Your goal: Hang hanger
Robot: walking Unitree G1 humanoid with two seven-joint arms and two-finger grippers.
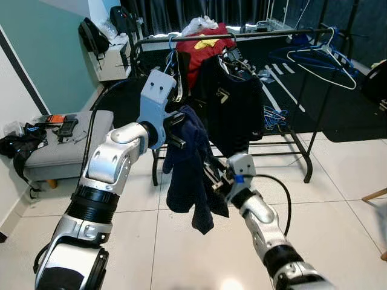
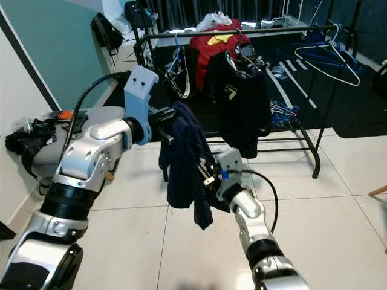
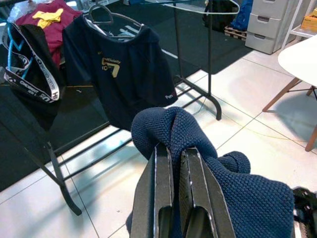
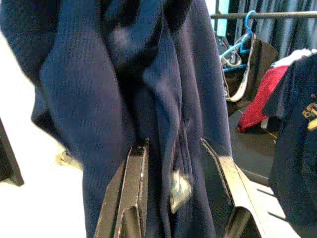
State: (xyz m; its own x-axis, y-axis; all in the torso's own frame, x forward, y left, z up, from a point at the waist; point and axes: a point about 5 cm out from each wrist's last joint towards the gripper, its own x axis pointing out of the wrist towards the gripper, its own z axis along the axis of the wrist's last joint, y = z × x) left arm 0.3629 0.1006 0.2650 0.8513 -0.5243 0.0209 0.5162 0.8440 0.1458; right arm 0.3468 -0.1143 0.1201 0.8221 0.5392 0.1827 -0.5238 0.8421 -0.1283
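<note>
Knitted navy garment (image 1: 192,166) hanging limp, left fingers (image 3: 171,183) pinching it, right fingers (image 4: 171,198) parted around folds

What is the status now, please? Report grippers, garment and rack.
Left gripper shut on navy knit garment, held up. Right gripper open, jaws around its lower folds. Clothes rack ahead, dark T-shirt hanging between.

silver arms with black joint rings, black cables, black-fingered hands.
</note>
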